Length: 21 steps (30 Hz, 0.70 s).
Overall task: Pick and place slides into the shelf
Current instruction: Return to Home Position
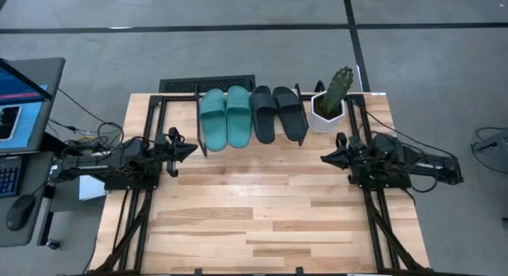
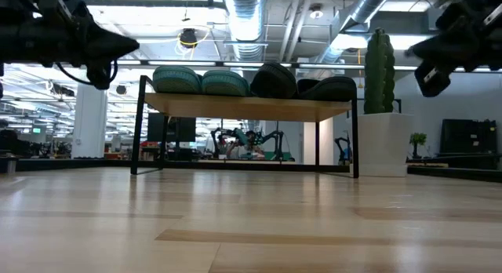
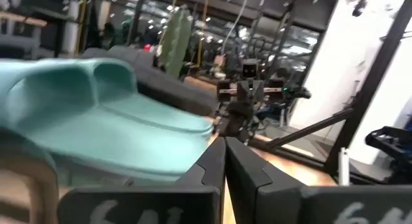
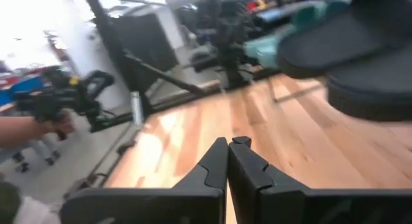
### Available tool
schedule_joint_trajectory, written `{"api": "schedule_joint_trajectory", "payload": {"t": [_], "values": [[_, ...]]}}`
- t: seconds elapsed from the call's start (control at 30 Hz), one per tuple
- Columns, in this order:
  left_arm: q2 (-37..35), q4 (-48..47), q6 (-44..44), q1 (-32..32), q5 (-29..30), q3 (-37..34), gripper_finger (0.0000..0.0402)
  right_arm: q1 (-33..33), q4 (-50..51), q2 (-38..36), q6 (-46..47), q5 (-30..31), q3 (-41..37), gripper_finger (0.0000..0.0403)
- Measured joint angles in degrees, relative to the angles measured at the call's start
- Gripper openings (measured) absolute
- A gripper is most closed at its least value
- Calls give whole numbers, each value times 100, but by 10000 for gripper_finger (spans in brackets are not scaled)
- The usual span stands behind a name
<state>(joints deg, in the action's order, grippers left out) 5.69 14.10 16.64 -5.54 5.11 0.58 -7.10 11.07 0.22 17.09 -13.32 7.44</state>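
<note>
The shelf stands at the table's far middle. On its top board rest two teal slides side by side and, to their right, two black slides, all lying on their soles. My left gripper hovers shut just left of the shelf's near left corner, pointing right. My right gripper hovers shut off the shelf's near right corner, pointing left. Neither touches anything. In the left wrist view a teal slide fills the space past the left gripper. A black slide shows past the right gripper.
A cactus in a white pot stands right of the shelf, close to my right arm. Black frame rails run along both table sides. Bare wood spreads across the middle and near part. A laptop sits off the left edge. A person's hand shows beyond the table.
</note>
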Motion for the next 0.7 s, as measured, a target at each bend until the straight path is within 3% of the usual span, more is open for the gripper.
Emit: {"api": "schedule_joint_trajectory", "payload": {"t": [0.37, 0.7], "values": [[-39, -255, 455, -2, 546, -7, 0, -3, -61, -3, 263, 750, -308, 1], [-39, -314, 963, -2, 180, -11, 0, -3, 0, 14, 980, 745, -303, 1]]}}
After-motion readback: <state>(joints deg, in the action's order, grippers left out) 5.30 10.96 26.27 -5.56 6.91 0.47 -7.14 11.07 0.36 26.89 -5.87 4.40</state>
